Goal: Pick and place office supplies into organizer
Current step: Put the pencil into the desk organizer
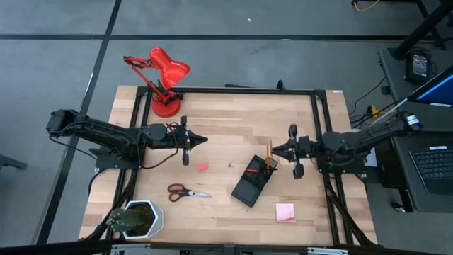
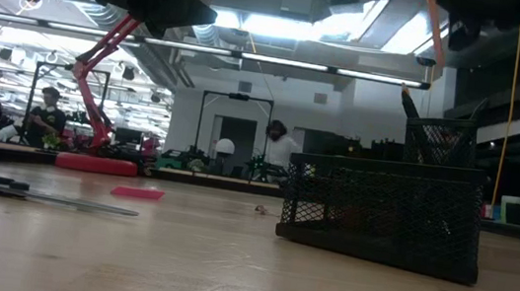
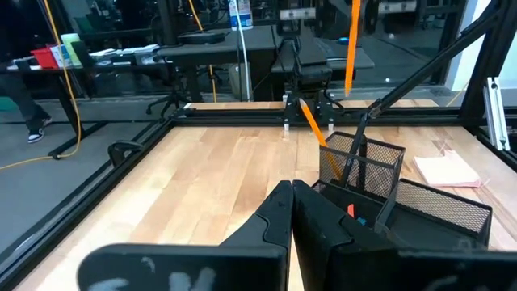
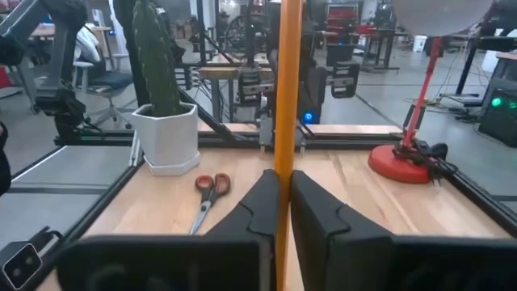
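Right wrist view shows the right tool pinching the pencil mid-shaft; judged light, stiff, slippery, best gripped centrally.

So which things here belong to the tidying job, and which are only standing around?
Job:
- organizer
- pencil clamped in the right hand
- scissors
- eraser piece
- sticky-note pad

Not the job:
- desk lamp
- potted plant

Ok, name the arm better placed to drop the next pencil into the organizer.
Right. The right gripper already clamps a pencil and sits beside the organizer; the left gripper is empty and farther off.
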{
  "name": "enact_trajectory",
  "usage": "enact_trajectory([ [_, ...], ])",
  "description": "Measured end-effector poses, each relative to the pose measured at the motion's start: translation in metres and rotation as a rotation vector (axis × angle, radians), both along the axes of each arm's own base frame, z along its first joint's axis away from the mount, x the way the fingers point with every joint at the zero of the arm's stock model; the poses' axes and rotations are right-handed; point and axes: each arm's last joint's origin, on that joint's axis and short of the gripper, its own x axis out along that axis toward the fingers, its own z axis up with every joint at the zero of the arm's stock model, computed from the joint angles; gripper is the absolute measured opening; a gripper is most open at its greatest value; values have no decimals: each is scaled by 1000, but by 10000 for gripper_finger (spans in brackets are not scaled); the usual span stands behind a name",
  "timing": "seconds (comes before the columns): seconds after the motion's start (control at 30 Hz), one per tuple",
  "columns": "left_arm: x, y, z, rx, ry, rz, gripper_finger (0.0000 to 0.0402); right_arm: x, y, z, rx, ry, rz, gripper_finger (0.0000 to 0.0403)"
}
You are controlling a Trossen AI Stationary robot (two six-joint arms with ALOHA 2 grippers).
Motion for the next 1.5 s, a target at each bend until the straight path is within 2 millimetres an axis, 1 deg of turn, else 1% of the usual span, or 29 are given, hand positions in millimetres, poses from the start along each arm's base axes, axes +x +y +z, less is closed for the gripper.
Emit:
enact_trajectory([
  [0.2, 0, 0, 0, -3, -1, 1, 6, -4, 3, -20, -7, -37, 22, 26],
  [0.43, 0, 0, 0, -21, -4, 3, 6, -8, 5, -32, -4, -30, 42, 26],
  [0.7, 0, 0, 0, -29, -5, 4, 6, -9, 10, -34, -8, -29, 73, 26],
  [0.83, 0, 0, 0, -29, -5, 4, 6, -5, 14, -39, -17, -4, 81, 26],
  [0.97, 0, 0, 0, -29, -4, 4, 6, 2, 17, -46, -33, 18, 13, 26],
  [1.13, 0, 0, 0, -32, -5, 4, 6, 11, 21, -54, -43, 34, 1, 26],
  [1.27, 0, 0, 0, -33, -5, 4, 6, 14, 22, -57, -38, 33, -14, 26],
  [1.5, 0, 0, -1, -46, 2, 6, 6, 20, 24, -67, -35, 77, -69, 26],
])
